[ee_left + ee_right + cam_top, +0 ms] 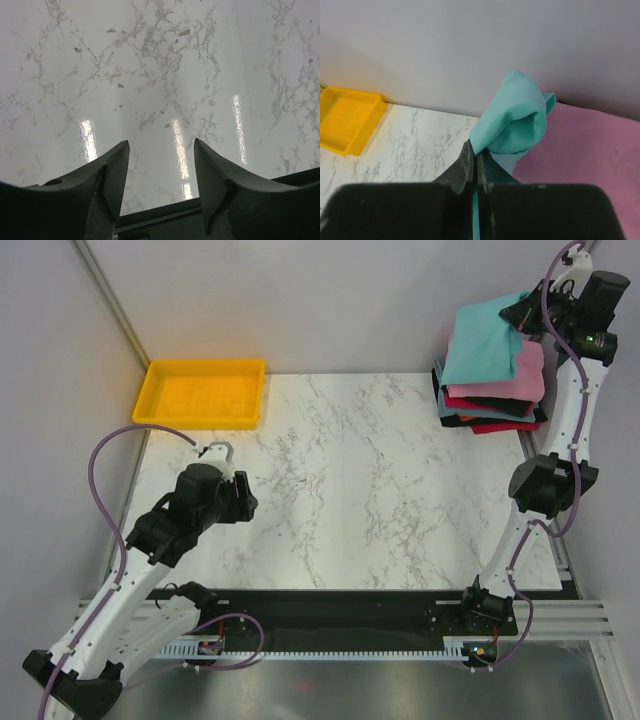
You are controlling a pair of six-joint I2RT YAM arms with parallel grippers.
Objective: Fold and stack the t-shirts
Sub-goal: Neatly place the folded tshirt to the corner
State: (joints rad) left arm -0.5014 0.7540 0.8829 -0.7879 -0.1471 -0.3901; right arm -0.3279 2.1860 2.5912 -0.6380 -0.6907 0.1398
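Top view: my right gripper [520, 316] is at the far right corner, clenched on a fold of the soft teal cloth t-shirt [484, 345]. The shirt drapes over a pink cloth t-shirt [530, 375] topping the pile of folded t-shirts [490, 418]. The left arm [190, 515] hangs over the white marbled tabletop [380, 490], below the yellow plastic tray [200, 392].

Left wrist: the left gripper [160, 146] is released, jaws apart, with marble beneath.

Right wrist: the fingers are pinched tight on bunched teal cloth, with pink cloth just to its right.
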